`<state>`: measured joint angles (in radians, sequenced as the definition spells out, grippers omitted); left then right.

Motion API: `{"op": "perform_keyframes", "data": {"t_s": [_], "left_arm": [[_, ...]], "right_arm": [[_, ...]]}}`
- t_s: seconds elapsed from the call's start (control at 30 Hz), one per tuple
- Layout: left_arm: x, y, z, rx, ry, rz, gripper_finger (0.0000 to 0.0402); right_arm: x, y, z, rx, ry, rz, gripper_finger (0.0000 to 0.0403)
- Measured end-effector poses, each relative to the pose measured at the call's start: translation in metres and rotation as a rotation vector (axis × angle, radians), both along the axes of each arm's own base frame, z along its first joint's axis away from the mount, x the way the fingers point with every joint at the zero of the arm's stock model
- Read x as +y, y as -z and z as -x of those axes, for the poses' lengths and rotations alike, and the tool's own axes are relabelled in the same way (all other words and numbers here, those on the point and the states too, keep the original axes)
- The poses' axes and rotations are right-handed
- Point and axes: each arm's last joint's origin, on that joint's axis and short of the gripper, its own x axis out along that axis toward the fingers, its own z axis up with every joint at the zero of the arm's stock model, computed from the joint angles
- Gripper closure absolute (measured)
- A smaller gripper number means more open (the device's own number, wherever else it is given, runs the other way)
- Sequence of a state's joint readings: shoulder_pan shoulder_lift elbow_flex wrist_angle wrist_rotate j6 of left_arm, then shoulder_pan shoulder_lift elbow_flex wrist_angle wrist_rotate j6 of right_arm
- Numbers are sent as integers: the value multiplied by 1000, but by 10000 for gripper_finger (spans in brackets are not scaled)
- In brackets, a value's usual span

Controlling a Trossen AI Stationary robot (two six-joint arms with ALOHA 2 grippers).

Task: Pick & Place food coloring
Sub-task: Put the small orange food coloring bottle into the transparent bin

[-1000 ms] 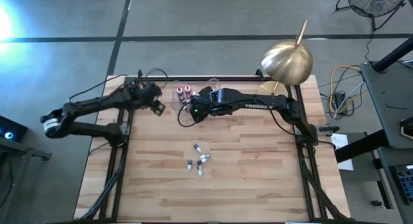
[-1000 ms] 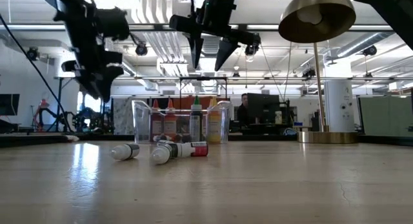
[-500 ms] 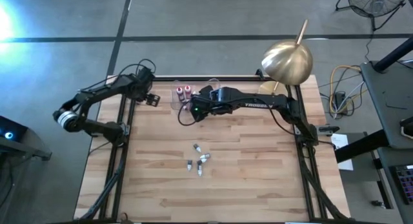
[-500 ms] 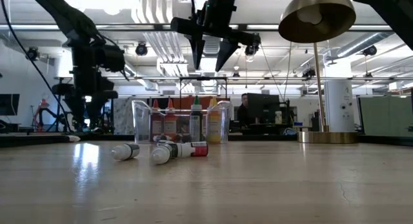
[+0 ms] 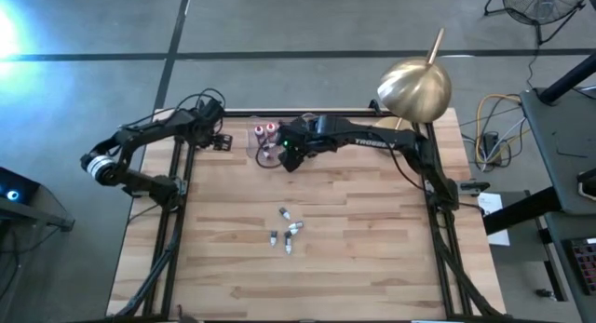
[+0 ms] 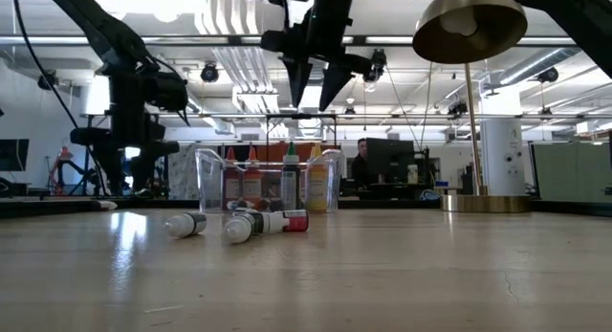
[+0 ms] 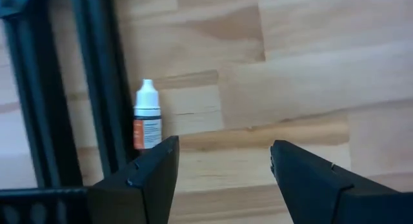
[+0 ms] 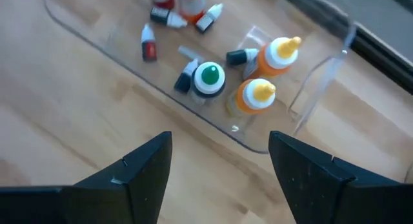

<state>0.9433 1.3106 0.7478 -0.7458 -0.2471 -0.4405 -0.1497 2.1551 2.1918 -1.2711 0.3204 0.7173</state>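
Your right hand hovers wide and empty over the part-filled tray; about five bottles remain near the desk's middle.

Open lab hall, ceiling ducts, desk monitors

A brass dome lamp is being kept at the table's far right corner. A clear plastic tray is being kept near the far edge, with bigger squeeze bottles standing inside.
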Motion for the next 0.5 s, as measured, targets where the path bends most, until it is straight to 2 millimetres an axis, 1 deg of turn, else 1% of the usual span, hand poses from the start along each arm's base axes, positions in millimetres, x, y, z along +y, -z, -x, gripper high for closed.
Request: {"op": "perform_keyframes", "data": {"t_s": [0.1, 0.2, 0.33, 0.43, 0.5], "left_arm": [[-3, -5, -1, -15, -85, -9, 184], [-7, -1, 3, 51, -210, 0, 184], [-7, 4, 9, 116, -318, -12, 184], [-2, 6, 10, 104, -393, -19, 184], [2, 7, 7, 100, -405, -39, 184]], "right_arm": [[-9, 0, 1, 17, -75, -35, 153], [-17, 1, 3, 25, -159, -82, 154], [-24, 0, 3, 46, -243, -49, 152], [-24, 0, 3, 66, -314, -25, 149], [-23, 0, 2, 82, -365, -9, 149]]}}
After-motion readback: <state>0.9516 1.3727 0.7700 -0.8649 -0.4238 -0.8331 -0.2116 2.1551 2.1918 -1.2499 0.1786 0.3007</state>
